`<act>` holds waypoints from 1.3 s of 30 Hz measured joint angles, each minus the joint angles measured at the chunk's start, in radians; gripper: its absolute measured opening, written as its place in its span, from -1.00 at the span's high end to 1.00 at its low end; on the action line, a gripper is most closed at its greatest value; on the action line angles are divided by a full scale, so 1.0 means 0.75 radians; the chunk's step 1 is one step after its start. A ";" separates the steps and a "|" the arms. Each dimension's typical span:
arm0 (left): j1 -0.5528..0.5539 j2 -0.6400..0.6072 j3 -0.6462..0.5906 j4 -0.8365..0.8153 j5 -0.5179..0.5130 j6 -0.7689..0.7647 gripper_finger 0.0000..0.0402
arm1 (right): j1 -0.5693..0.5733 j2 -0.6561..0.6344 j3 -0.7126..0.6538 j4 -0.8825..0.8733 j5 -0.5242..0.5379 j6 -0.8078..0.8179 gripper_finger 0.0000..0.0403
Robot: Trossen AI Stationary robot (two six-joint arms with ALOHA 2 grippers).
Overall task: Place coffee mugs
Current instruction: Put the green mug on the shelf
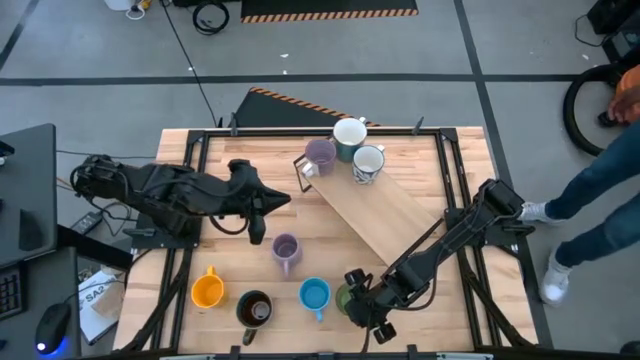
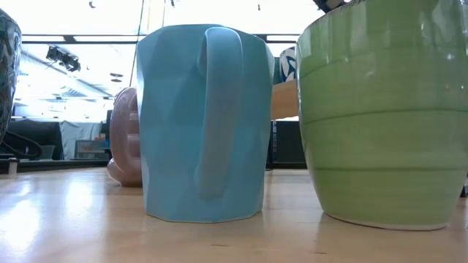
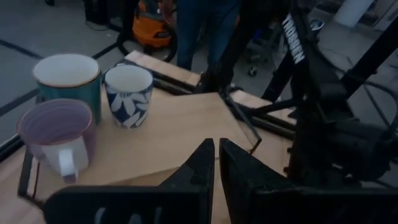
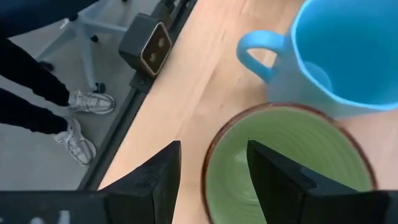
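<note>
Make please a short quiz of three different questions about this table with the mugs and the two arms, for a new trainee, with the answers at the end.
1. True or false: the orange mug stands on the wooden board.
2. Which mug does the right gripper straddle at the rim? A) blue mug B) green mug C) dark mug
3. Fill in: the left gripper has its fingers ____.

Key
1. False: it stands on the table, in the near row; the board carries a lavender mug, a teal mug and a flower-patterned mug.
2. B: one finger is outside the rim, one over the inside.
3. Shut, holding nothing.
</note>
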 joint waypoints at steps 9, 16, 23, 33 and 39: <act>-0.004 0.001 0.000 0.016 0.001 0.001 0.85 | 0.001 0.017 -0.006 -0.036 0.030 -0.046 0.26; -0.004 0.001 0.000 0.040 0.001 0.002 0.85 | -0.016 0.016 -0.018 -0.113 0.023 -0.124 0.44; -0.004 0.001 0.000 0.035 0.001 0.002 0.85 | -0.042 0.016 -0.018 -0.129 -0.001 -0.191 0.63; 0.002 0.002 0.000 0.033 0.002 -0.009 0.85 | -0.096 0.004 -0.019 -0.143 -0.061 -0.282 0.85; 0.006 0.002 0.000 0.045 0.001 -0.008 0.85 | -0.118 -0.046 -0.020 -0.163 -0.050 -0.324 0.82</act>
